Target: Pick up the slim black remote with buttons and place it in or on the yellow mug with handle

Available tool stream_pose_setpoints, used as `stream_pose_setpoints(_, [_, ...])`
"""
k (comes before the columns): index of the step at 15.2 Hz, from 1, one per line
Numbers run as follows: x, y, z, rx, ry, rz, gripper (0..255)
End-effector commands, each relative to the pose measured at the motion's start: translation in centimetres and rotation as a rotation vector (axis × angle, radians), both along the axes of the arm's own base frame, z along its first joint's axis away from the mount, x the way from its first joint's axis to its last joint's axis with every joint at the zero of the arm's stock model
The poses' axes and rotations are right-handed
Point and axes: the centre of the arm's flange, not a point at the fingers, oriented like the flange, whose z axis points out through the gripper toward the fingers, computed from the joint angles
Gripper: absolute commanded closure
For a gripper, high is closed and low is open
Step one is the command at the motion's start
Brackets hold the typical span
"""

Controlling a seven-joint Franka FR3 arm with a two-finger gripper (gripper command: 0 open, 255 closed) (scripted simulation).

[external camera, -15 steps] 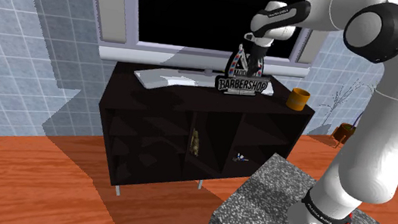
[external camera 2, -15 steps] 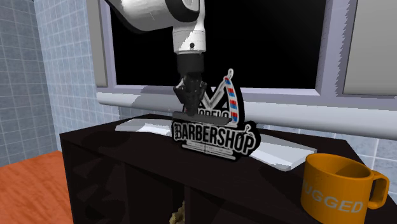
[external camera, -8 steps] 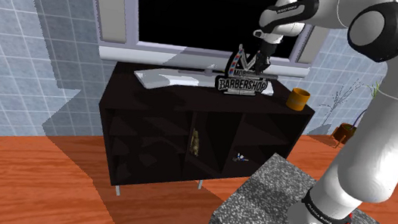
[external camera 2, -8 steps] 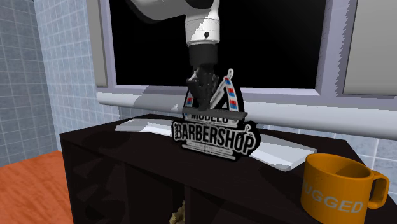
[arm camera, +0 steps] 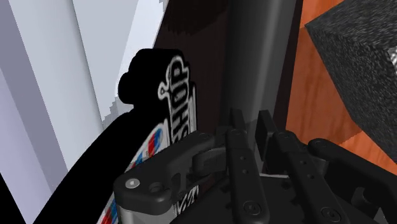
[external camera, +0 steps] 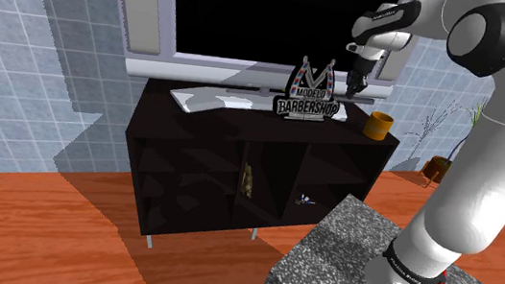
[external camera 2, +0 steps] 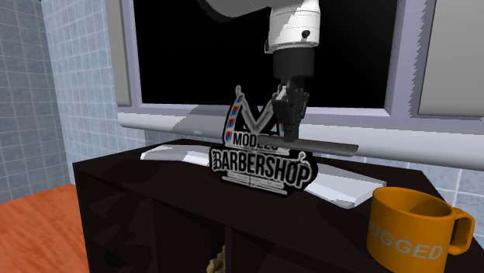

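In the shoulder view the gripper point(external camera: 355, 87) hangs over the top of the dark cabinet point(external camera: 194, 130), between the barbershop sign point(external camera: 307, 105) and the orange-yellow mug point(external camera: 378, 125). A thin dark bar sits just under it, which I take to be the remote point(external camera: 361, 100). It is up in the air, so the pick-up looks done.

The second exterior view makes it plainer. The fingers are pinched on the slim black remote point(external camera 2: 326, 146), which lies level and clear of the cabinet top, just in front of the sign's point(external camera 2: 260, 167) upper part. The gripper point(external camera 2: 292, 132) grasps it from above. The mug point(external camera 2: 409, 225) stands upright at this view's lower right, handle outward, well apart from the remote and lower than it. From here nothing shows inside it.

In the wrist view the long dark remote point(arm camera: 254, 57) runs out from between the two fingers point(arm camera: 235, 159), which clasp it on both sides. The sign point(arm camera: 172, 95) lies beside it, and the speckled stand point(arm camera: 356, 57) is off to the other side.

To my eye, what is left is carrying it over the mug and then setting it in or across the rim.
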Motion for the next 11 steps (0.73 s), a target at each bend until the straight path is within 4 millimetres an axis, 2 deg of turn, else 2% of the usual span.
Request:
stream_pose_setpoints(1, [-1.6,-2.1,-0.1,0.0,0.0,0.002,255])
stream_pose_setpoints(11, [-9.6,-12.6,-0.4,0.0,0.0,0.002,255])
